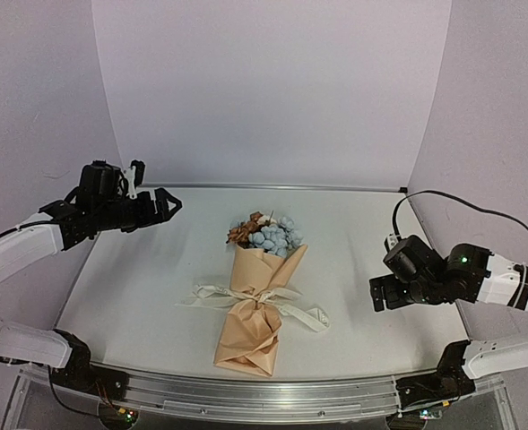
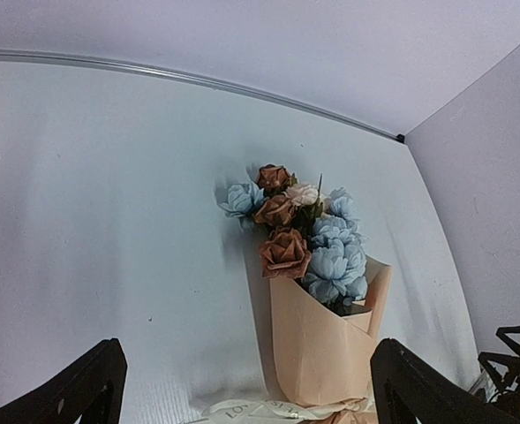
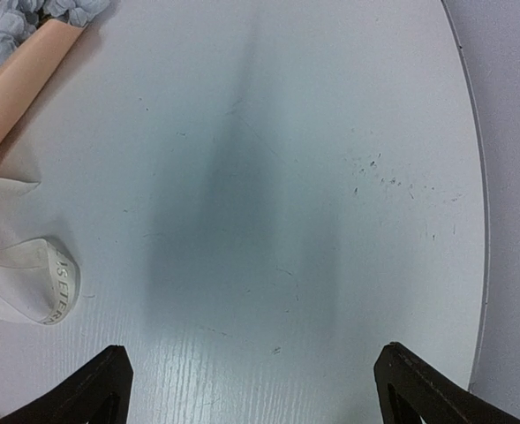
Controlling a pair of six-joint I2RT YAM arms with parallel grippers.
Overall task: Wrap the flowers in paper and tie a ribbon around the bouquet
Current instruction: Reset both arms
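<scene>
- We see the bouquet (image 1: 250, 336) lying lengthwise between our sides, flowers (image 1: 268, 235) pointing away (ribbon (image 1: 212, 294) tied at its waist).
- Our left gripper (image 1: 169, 204) and right gripper (image 1: 376, 296) stand spread, empty, about equally near.

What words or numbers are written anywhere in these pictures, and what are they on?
ribbon: small dark letters run along its loop, too blurred to read.
Same ribbon, left wrist view: a few more letters near the bottom edge, too small to read.
paper, flowers, table: no words, numbers or signs show on them.
</scene>
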